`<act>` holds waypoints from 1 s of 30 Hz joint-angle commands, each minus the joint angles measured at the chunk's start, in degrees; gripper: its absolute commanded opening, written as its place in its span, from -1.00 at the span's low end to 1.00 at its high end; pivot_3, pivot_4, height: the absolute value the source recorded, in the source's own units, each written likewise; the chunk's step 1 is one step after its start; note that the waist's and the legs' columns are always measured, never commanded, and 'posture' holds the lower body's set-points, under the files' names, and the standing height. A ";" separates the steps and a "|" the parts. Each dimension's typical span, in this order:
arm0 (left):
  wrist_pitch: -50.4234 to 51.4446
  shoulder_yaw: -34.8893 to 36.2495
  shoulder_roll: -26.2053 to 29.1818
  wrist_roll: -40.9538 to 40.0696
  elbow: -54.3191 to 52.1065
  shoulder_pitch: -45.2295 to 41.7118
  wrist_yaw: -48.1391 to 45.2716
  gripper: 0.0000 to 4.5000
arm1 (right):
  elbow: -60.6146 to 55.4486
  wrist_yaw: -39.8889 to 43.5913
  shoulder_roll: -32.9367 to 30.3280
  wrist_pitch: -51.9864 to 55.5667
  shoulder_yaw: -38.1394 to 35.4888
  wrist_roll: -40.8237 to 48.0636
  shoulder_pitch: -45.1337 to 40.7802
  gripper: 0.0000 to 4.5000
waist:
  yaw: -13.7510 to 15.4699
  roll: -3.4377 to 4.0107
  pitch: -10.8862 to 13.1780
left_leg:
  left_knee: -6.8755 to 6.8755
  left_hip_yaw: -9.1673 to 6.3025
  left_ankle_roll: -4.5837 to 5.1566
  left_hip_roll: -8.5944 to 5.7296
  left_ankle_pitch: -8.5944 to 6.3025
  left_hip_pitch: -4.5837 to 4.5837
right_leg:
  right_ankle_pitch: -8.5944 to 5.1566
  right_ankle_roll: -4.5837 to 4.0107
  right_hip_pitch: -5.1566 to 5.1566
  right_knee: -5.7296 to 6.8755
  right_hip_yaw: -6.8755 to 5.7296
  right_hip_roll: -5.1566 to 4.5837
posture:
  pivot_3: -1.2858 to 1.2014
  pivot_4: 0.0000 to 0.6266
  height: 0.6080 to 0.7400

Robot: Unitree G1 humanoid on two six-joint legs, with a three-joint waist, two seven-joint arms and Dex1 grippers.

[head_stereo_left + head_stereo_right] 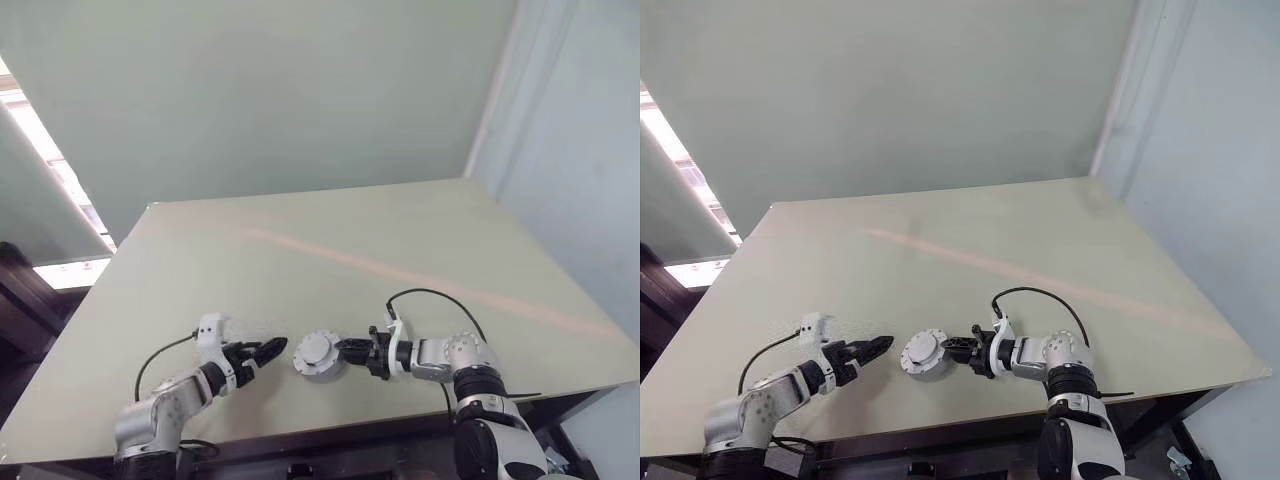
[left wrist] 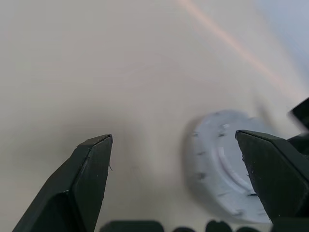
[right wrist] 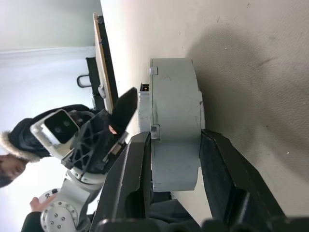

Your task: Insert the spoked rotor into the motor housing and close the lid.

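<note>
Now closed grey motor housing (image 1: 317, 353) w/ lid on, right pincer (image 1: 345, 349) gripping it, left pincer (image 1: 272, 349) wide open.

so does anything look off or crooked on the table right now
Nothing stands out. The motor housing is held just off the table with its lid closed, the right tool clamped on its side. The left tool is open just beside it.

The left gripper (image 2: 174, 159) stands wide open over the table (image 2: 96, 72), the lid (image 2: 217, 169) near one finger.
</note>
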 commanded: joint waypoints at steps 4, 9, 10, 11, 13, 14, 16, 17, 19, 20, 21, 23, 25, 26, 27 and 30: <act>6.62 8.05 -4.06 -12.49 -1.64 -0.19 4.33 0.98 | -0.34 1.59 1.91 0.27 -2.33 4.57 -0.70 -0.47 | 0.01 -0.18 0.13 | 0.08 -0.08 -0.01 0.03 0.01 -0.23 | 0.02 -0.03 -0.18 0.03 -0.08 0.03 | 0.03 -1.00 1.00; 7.96 11.88 -7.04 -19.03 -0.90 0.41 7.63 0.98 | -1.82 3.12 2.60 0.96 -2.34 6.17 -0.18 -0.47 | 0.04 -0.24 0.17 | 0.09 -0.06 -0.01 -0.04 0.00 -0.29 | 0.03 -0.03 -0.19 -0.05 -0.05 -0.02 | 0.03 -1.00 1.00; 8.21 12.33 -7.41 -20.06 -0.83 0.63 8.19 0.98 | -1.98 3.26 2.72 1.08 -2.50 6.53 -0.16 -0.47 | 0.04 -0.26 0.18 | 0.09 -0.06 -0.02 -0.05 0.00 -0.30 | 0.03 -0.03 -0.19 -0.07 -0.05 -0.03 | 0.03 -1.00 1.00; 8.52 13.20 -8.02 -21.58 -0.55 0.89 8.94 0.98 | -2.21 3.33 2.94 1.17 -2.84 7.09 -0.20 -0.47 | 0.04 -0.27 0.19 | 0.09 -0.07 -0.02 -0.05 0.00 -0.30 | 0.03 -0.03 -0.19 -0.07 -0.05 -0.03 | 0.03 -1.00 1.00; 9.06 14.34 -8.76 -24.03 -0.07 1.35 10.14 0.98 | -2.59 3.30 3.28 1.18 -3.29 8.02 -0.27 -0.47 | 0.05 -0.28 0.19 | 0.09 -0.08 -0.02 -0.05 -0.01 -0.31 | 0.03 -0.03 -0.20 -0.08 -0.06 -0.03 | 0.03 -1.00 1.00; 9.21 14.67 -9.04 -24.97 0.13 1.70 10.60 0.98 | -2.82 3.31 3.46 1.07 -3.57 8.57 -0.28 -0.47 | 0.04 -0.29 0.20 | 0.09 -0.08 -0.02 -0.04 -0.01 -0.31 | 0.03 -0.03 -0.20 -0.08 -0.06 -0.03 | 0.03 -1.00 1.00; 9.36 14.68 -9.23 -25.75 0.53 2.63 11.56 0.98 | -3.68 3.69 3.90 0.54 -4.08 9.76 -0.29 -0.47 | 0.04 -0.30 0.20 | 0.09 -0.08 -0.02 -0.04 -0.01 -0.31 | 0.02 -0.03 -0.20 -0.07 -0.07 -0.03 | 0.03 -1.00 1.00; 9.18 14.42 -9.29 -25.81 0.69 3.18 11.81 0.98 | -4.09 3.74 4.19 0.34 -4.44 10.47 -0.41 -0.47 | 0.03 -0.30 0.20 | 0.10 -0.08 -0.02 -0.04 -0.01 -0.31 | 0.02 -0.03 -0.19 -0.07 -0.07 -0.02 | 0.03 -1.00 1.00; 8.81 14.25 -9.99 -26.98 0.85 3.77 12.35 0.98 | -4.76 3.45 4.58 0.18 -4.61 11.30 -0.66 -0.47 | 0.02 -0.29 0.20 | 0.10 -0.06 -0.02 -0.04 -0.01 -0.30 | 0.02 -0.03 -0.19 -0.07 -0.05 -0.01 | 0.03 -1.00 1.00; 8.84 14.35 -10.79 -28.28 0.73 3.76 12.67 0.98 | -4.94 3.09 4.75 0.14 -4.48 11.46 -0.81 -0.47 | 0.03 -0.29 0.20 | 0.10 -0.06 -0.02 -0.04 -0.01 -0.30 | 0.02 -0.03 -0.19 -0.07 -0.05 -0.01 | 0.03 -1.00 1.00; 8.86 14.29 -11.41 -29.34 0.54 3.76 12.92 0.98 | -5.10 2.81 4.87 0.16 -4.37 11.64 -0.90 -0.47 | 0.04 -0.30 0.20 | 0.10 -0.06 -0.02 -0.05 -0.01 -0.31 | 0.03 -0.03 -0.19 -0.08 -0.05 -0.01 | 0.03 -1.00 1.00; 8.51 14.09 -12.77 -31.21 0.24 3.58 13.32 0.98 | -5.38 2.56 5.17 0.27 -4.24 12.12 -1.21 -0.47 | 0.14 -0.33 0.21 | 0.10 -0.06 -0.02 -0.05 -0.01 -0.32 | 0.02 -0.03 -0.18 -0.10 -0.06 -0.02 | 0.03 -1.00 1.00; 7.65 14.28 -13.97 -32.97 0.37 3.16 14.00 0.98 | -5.64 2.48 5.37 0.46 -4.01 12.50 -1.47 -0.47 | 0.19 -0.33 0.21 | 0.10 -0.06 -0.02 -0.05 -0.01 -0.33 | 0.03 -0.04 -0.18 -0.10 -0.06 -0.02 | 0.03 -1.00 1.00; 7.19 14.43 -14.52 -33.96 0.45 2.91 14.38 0.98 | -5.85 2.41 5.48 0.59 -3.82 12.60 -1.57 -0.47 | 0.21 -0.33 0.22 | 0.11 -0.06 -0.02 -0.05 -0.01 -0.33 | 0.02 -0.04 -0.18 -0.10 -0.06 -0.02 | 0.03 -1.00 1.00; 6.91 14.52 -14.95 -35.11 0.49 2.69 14.69 0.98 | -5.99 2.40 5.51 0.68 -3.60 12.62 -1.64 -0.47 | 0.21 -0.33 0.22 | 0.11 -0.06 -0.02 -0.05 -0.01 -0.33 | 0.03 -0.04 -0.18 -0.10 -0.06 -0.02 | 0.03 -1.00 1.00; 6.37 14.21 -15.70 -37.74 0.51 2.39 15.75 0.98 | -6.19 2.28 5.61 0.78 -3.34 12.83 -1.90 -0.47 | 0.22 -0.33 0.22 | 0.14 -0.06 -0.02 -0.05 -0.01 -0.35 | 0.03 -0.04 -0.18 -0.09 -0.05 -0.02 | 0.03 -1.00 1.00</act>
